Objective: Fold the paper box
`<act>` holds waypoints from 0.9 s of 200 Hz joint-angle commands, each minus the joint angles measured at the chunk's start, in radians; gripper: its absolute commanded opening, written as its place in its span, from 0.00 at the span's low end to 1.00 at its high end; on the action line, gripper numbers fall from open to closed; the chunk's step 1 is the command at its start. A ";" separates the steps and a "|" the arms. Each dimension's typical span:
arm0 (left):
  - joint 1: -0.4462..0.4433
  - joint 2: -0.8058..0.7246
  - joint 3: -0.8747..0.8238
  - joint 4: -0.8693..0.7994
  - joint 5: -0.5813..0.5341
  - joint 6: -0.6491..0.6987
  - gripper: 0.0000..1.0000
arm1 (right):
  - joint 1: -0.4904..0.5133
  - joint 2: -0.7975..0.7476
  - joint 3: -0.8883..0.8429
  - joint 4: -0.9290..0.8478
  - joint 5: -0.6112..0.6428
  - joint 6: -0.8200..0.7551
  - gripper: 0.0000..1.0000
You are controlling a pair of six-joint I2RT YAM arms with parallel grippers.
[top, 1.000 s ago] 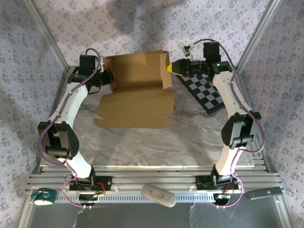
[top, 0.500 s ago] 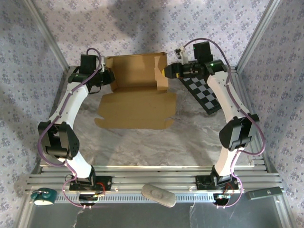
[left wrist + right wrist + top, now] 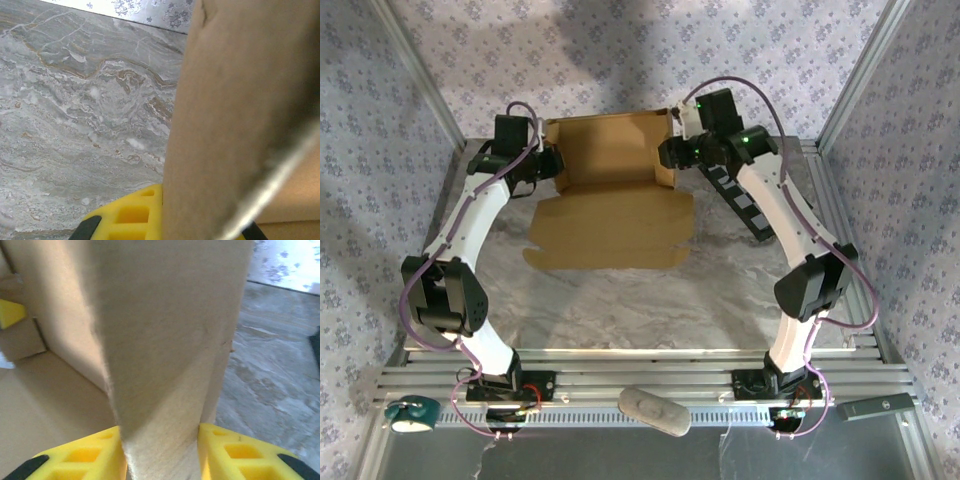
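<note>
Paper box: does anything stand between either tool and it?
Nothing visible does. The left tool is shut on the raised left wall of the paper box, and the right tool has the raised right flap between its closing fingers.

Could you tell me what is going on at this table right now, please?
Two robot arms are folding a tan paper box at the far side of the marble table. The left gripper is shut on its raised left wall, and the right gripper has the raised right wall between its yellow fingers. The near panel lies flat, not yet folded.
</note>
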 commanded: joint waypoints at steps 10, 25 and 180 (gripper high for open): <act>-0.044 -0.049 0.061 0.003 0.033 -0.019 0.00 | 0.071 0.039 0.052 -0.053 0.258 0.010 0.29; -0.053 -0.053 0.065 -0.003 0.020 -0.027 0.00 | 0.096 0.056 0.073 -0.076 0.349 0.012 0.20; -0.123 -0.085 0.104 -0.087 -0.040 -0.072 0.00 | 0.095 0.174 0.236 -0.113 0.429 0.015 0.19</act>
